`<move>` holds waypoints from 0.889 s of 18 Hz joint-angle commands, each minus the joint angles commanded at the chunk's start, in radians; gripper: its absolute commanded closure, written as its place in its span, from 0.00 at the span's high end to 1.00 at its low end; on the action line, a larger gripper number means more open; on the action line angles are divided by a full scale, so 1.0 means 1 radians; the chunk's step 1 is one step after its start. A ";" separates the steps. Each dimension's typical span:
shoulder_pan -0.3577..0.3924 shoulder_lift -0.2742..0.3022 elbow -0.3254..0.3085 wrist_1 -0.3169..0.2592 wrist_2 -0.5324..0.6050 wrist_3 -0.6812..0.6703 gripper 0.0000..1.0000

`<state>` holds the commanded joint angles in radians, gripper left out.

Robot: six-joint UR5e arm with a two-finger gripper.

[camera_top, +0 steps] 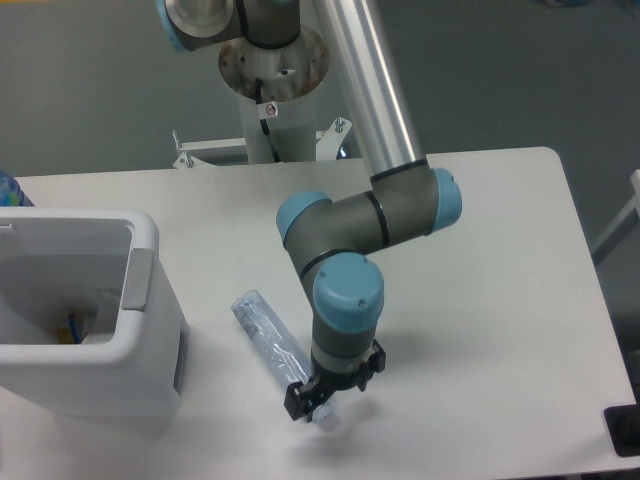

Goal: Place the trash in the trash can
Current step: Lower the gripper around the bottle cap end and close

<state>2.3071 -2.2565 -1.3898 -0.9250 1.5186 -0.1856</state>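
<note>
Gripper (320, 408) low over the cap end of the bottle (270, 336), fingers open; risk: end grasp lets the crushed bottle pivot or slip before reaching the trash can (140, 300) at left.

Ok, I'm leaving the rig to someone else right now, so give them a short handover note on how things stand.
Gripper: down at the cap end of the plastic bottle; it is open.
Bottle: lying on the table, right of the trash can, not lifted.
Trash can: something lies at the bottom, too unclear to name.
Done: bottle not yet binned.
Left: grasp the bottle, carry it over the can, drop it.
</note>
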 joint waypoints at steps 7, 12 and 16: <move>-0.002 -0.020 0.006 0.003 0.015 -0.006 1.00; -0.002 -0.025 0.008 0.005 0.034 -0.025 0.78; -0.003 -0.023 0.008 0.003 0.034 -0.028 0.67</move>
<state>2.3040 -2.2795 -1.3821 -0.9219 1.5524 -0.2132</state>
